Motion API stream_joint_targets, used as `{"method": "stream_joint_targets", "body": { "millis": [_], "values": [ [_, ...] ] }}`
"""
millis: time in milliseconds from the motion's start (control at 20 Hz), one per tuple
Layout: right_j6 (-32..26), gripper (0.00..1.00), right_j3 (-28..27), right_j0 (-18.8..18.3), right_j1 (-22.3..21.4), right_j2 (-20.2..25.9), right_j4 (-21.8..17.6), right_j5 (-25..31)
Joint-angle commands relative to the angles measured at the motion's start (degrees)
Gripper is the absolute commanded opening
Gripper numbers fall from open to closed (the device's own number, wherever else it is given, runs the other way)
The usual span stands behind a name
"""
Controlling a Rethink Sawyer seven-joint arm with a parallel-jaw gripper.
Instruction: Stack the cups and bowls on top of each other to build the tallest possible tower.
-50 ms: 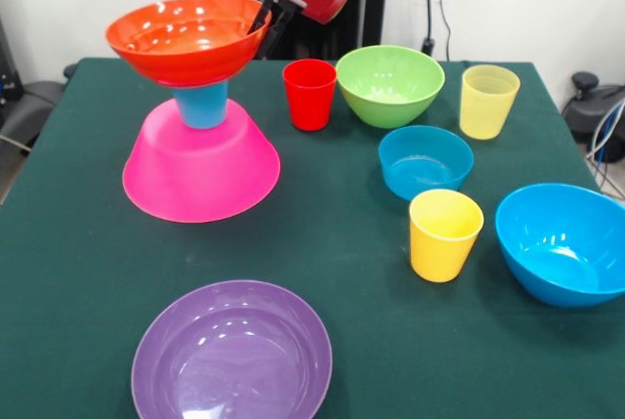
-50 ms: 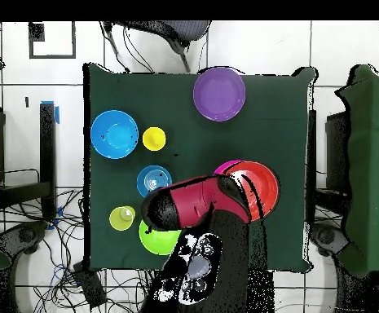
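While overhead hides blue cup (image 1: 203,106), front shows tool (image 1: 264,20) gripping orange bowl (image 1: 186,38) rim.

Red cup (image 1: 310,93) hidden overhead by arm (image 2: 194,204)

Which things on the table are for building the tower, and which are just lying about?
For the tower:
- pink bowl, upside down, the base
- blue cup on it
- orange bowl on top, tool at its rim
- waiting: red cup, green bowl, pale yellow cup, small blue bowl, yellow cup, big blue bowl, purple bowl

Just lying about:
- cables on the floor
- chair
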Motion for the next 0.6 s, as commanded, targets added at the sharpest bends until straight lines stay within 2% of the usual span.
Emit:
{"method": "stream_joint_targets", "body": {
  "millis": [50, 300, 600],
  "values": [
    [-5.0, 0.0, 0.9, -0.9, 1.2, 6.2, 0.4, 6.5],
    [-7.2, 0.0, 0.3, -1.3, 1.4, 7.0, 0.6, 10.2],
    [-6.8, 0.0, -0.1, -1.4, 1.4, 7.4, 0.2, 11.1]
  ]
}}
